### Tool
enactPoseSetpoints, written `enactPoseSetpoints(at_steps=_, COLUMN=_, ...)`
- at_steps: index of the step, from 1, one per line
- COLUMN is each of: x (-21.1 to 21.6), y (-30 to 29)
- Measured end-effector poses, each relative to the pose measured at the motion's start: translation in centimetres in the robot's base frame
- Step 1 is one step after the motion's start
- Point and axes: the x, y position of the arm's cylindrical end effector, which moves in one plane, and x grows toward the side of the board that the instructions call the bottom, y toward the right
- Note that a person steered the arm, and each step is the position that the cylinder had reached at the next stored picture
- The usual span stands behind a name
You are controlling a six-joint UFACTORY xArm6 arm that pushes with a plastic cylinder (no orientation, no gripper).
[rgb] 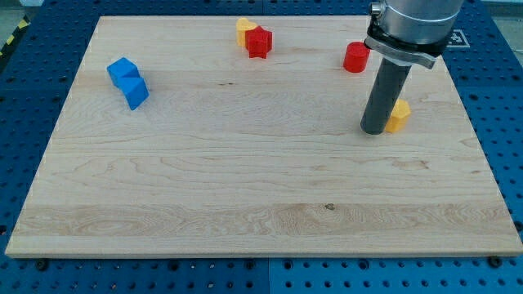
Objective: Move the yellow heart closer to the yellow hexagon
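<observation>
A yellow block [400,116] lies at the view's right on the wooden board [245,188]. Its edges look angular, like a hexagon, and the rod hides its left part. My tip [375,131] rests on the board right against this block's left side. A second yellow block [243,27], with a rounded top like a heart, sits at the view's top centre. It touches a red block [259,42] just below and to the right of it. The two yellow blocks are far apart.
A red cylinder-like block [355,57] stands at the top right, just left of the rod's upper part. Two blue blocks [127,82] lie together at the upper left. The board's right edge is close to the right-hand yellow block.
</observation>
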Motion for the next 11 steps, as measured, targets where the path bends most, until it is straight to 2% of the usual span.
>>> enactPoseSetpoints(at_steps=2, x=-0.6, y=3.6)
enactPoseSetpoints(at_steps=3, x=0.9, y=4.0)
enactPoseSetpoints(at_steps=4, x=-0.1, y=-0.7)
enactPoseSetpoints(at_steps=7, x=-11.1, y=-22.7)
enactPoseSetpoints(at_steps=8, x=-17.4, y=-25.7)
enactPoseSetpoints(at_steps=9, x=-21.5, y=-25.7)
enactPoseSetpoints(at_steps=11, x=-22.1, y=-24.6)
